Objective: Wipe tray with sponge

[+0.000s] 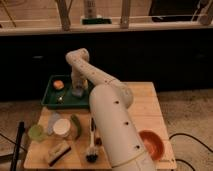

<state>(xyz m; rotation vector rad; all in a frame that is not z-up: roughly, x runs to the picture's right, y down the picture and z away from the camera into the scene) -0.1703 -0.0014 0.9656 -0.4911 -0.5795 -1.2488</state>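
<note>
Careful: your gripper (77, 86) sits low inside the tray (49, 100), right at the sponge (79, 93); its hold I cannot tell. Wipe too wide and you may lose the sponge or shove the tray's orange lump (59, 85).

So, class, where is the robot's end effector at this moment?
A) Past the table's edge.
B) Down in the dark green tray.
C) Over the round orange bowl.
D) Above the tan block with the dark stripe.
B: the end effector is down inside the tray, at the sponge, well away from the orange bowl.
</note>
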